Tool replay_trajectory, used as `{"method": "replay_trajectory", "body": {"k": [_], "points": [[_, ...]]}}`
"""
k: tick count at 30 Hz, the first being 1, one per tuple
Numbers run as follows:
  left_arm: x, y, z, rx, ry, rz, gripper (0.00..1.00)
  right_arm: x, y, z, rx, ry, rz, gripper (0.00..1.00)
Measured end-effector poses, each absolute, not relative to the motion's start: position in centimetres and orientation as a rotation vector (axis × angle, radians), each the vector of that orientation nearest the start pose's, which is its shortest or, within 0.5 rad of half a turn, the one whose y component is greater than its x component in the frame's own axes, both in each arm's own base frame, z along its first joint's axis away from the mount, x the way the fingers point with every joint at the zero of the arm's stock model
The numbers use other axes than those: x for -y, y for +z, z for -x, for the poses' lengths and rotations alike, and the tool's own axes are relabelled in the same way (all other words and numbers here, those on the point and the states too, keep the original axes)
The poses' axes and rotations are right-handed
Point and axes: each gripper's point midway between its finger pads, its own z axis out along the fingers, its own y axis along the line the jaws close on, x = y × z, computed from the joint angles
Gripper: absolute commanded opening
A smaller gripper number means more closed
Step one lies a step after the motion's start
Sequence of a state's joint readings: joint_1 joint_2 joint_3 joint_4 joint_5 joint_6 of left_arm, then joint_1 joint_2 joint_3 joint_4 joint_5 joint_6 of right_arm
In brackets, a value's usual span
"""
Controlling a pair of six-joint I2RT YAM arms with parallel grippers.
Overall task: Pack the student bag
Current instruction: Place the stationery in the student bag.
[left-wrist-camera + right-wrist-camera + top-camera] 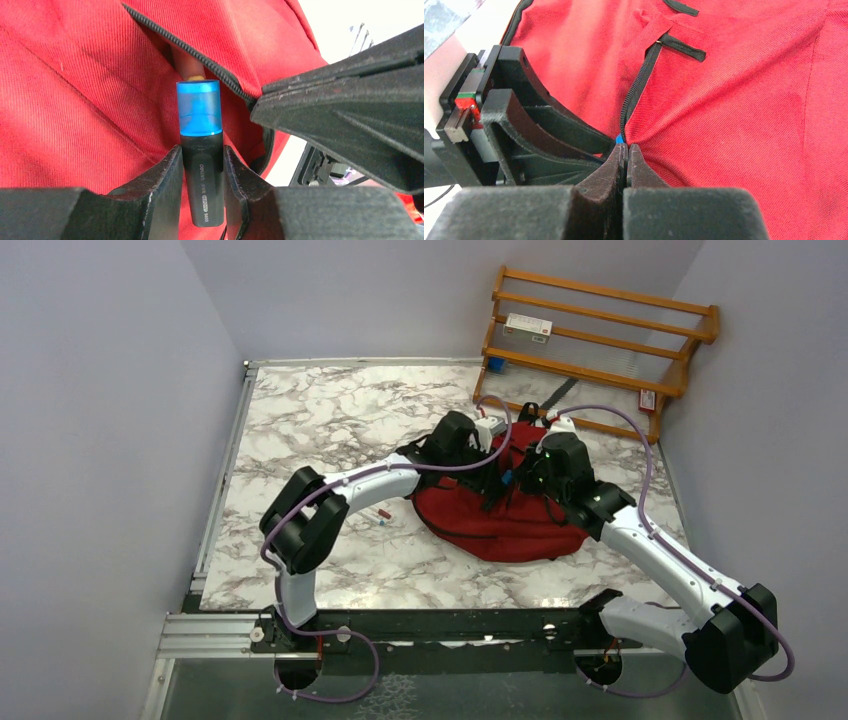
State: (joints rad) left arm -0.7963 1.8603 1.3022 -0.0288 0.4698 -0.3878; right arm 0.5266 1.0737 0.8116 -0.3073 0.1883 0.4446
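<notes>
The student bag [500, 525] is a dark-red backpack lying on the marble table. Both grippers are over its upper part. My left gripper [202, 160] is shut on a black highlighter with a blue cap [201, 150]. The cap points at the open black zipper slit [200, 57] of a pocket. My right gripper [626, 150] is shut on the bag's fabric at the zipper edge [636, 90] and holds the slit open. A bit of the blue cap [619, 138] shows just beyond its tips. The left gripper's fingers [539, 125] are close on its left.
A wooden rack [600, 330] stands at the back right with a white box [527, 328] on a shelf. A small pen [383, 517] lies on the table left of the bag. Walls close in on both sides.
</notes>
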Motion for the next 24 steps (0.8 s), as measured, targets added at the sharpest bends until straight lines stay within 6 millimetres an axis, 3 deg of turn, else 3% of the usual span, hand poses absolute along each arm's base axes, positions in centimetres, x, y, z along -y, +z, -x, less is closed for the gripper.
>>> {"method": "replay_trajectory", "body": {"k": [9,18,20,24], "points": [[44.4,14.5,-29.4,-2.181,-1.198,-0.759,0.08,-15.6,17.2,-29.9,-2.156,0.369,-0.019,0.01],[46.2,13.9,-29.8,-2.204,-1.349,-0.601,0.07,-15.5,17.3,-29.9,-2.153,0.366,-0.025,0.00],[46.5,14.1,-29.8,-2.201,-1.393,-0.553,0.11,-15.5,17.3,-29.9,-2.151,0.367,-0.025,0.01],[47.2,14.1,-30.0,-2.202,-1.472,-0.484,0.29,-15.3,17.6,-30.1,-2.138,0.361,-0.035,0.01]]}}
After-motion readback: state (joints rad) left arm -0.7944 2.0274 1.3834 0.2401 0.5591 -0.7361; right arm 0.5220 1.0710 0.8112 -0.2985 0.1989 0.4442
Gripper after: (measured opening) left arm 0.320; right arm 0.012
